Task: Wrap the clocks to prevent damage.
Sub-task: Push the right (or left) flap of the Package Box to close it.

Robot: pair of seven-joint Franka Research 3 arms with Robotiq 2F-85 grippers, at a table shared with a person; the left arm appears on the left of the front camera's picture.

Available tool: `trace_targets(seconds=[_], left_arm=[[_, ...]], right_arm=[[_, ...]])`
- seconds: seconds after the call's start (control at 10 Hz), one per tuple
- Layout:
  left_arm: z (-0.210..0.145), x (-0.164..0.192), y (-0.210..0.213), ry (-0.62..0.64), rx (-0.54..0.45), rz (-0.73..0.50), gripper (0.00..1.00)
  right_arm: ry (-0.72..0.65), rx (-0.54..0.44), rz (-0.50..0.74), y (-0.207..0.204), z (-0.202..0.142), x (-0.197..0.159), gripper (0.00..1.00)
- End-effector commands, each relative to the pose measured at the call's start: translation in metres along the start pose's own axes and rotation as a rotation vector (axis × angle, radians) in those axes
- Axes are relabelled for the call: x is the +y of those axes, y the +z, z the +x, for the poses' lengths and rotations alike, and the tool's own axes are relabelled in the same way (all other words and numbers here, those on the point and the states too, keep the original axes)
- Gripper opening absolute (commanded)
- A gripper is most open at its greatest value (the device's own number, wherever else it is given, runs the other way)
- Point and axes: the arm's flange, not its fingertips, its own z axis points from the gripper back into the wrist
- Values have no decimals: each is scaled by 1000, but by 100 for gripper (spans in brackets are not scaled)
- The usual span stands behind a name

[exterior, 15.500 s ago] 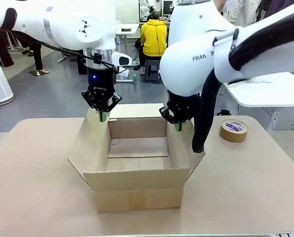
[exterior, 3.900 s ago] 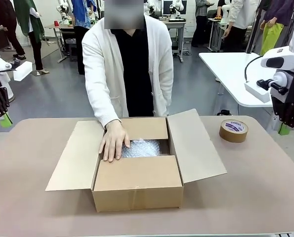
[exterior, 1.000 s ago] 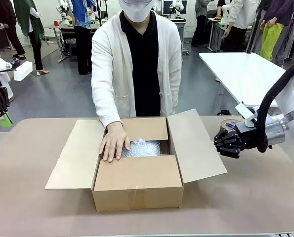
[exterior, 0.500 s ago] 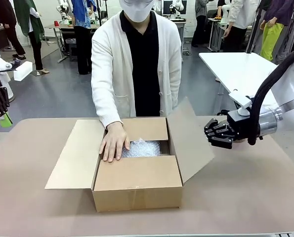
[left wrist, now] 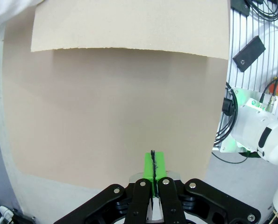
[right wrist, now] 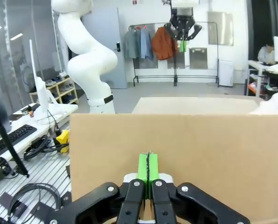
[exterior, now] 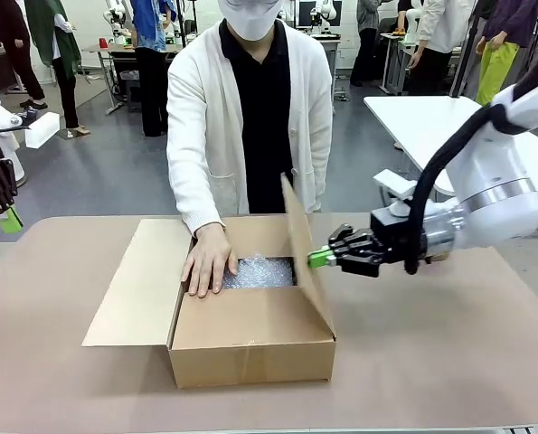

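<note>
Matte tan table [exterior: 431, 362], bare at 3 and 6 o'clock: corrugated cardboard box [exterior: 250, 348] at centre, crinkled bubble wrap [exterior: 261, 271] inside beside a person's hand [exterior: 207, 260]; right gripper [exterior: 316, 258], closed and empty, touching upright 3 o'clock flap [exterior: 300, 237]; left gripper [exterior: 10, 221], closed and empty, beyond 9 o'clock edge.

Bright even overhead light, soft shadows, sharp focus (wrist views bowed at edges)

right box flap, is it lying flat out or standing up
Standing up: the right flap is nearly vertical, the shut right gripper touching its outer face; the left flap lies spread outward.
</note>
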Motion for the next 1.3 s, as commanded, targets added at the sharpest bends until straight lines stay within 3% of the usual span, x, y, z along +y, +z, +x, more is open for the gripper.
trace_targets(seconds=[0.0,0.7,1.1,1.2], left_arm=[[-2,0,2,-6,-8,-8,0],[-2,0,2,-6,-8,-8,0],[-2,0,2,-6,-8,-8,0],[-2,0,2,-6,-8,-8,0]], right_arm=[[-12,28,-11,-20,0,-17,1],[-38,221,-50,-20,-66,-33,1],[-25,232,-35,-21,-65,-32,1],[-32,126,-30,-19,-38,-27,1]])
